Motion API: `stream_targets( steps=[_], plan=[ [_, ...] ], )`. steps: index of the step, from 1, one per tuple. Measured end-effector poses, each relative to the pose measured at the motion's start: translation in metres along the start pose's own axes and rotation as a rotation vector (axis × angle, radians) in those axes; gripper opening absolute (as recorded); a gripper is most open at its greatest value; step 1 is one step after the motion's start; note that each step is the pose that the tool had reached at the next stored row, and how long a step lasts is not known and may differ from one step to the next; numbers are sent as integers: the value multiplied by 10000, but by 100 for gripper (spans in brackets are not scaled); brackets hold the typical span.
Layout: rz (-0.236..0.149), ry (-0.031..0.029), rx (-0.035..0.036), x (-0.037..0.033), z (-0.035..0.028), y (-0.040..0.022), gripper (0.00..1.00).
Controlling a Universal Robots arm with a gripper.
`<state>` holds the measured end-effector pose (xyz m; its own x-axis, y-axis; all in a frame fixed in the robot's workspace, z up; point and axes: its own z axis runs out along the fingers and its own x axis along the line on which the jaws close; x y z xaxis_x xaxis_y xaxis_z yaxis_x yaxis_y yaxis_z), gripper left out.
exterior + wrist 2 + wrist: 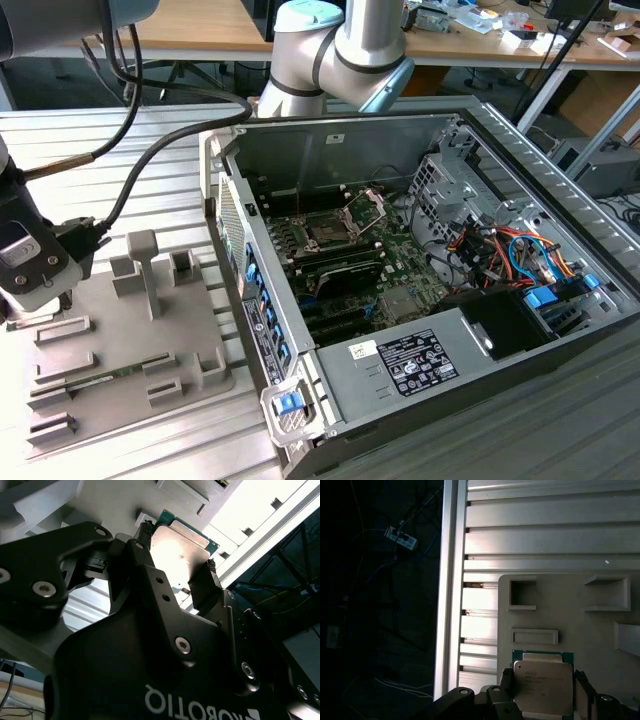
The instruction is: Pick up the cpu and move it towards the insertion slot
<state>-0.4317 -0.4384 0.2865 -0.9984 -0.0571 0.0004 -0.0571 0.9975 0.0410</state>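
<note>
The cpu [543, 686], a small square chip with a pale metal top and green edge, sits between my gripper's [543, 692] two black fingers [506, 682], which press on its opposite edges just over the grey tray [555, 605]. In the second wrist view the same cpu [180, 542] shines between the fingertips [210, 577] of the gripper [176, 555]. In the exterior view the gripper [40, 300] hangs over the tray's [130, 340] left end. The insertion slot [326, 233], a dark socket with its silver bracket raised, lies on the green board inside the open computer case, near the exterior view's centre.
The open case's metal wall [250, 290] stands between the tray and the board. Upright grey blocks [145, 265] rise from the tray. Cables [500, 250] and a drive cage fill the case's right side. The arm's hose [150, 160] loops above the tray. A ribbed aluminium table [545, 535] lies beneath.
</note>
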Motion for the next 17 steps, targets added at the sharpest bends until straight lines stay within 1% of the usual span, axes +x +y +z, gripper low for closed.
stream_targets(
  steps=[17],
  plan=[
    [0, 0, 0, 0, -45, 2, 55]
  ],
)
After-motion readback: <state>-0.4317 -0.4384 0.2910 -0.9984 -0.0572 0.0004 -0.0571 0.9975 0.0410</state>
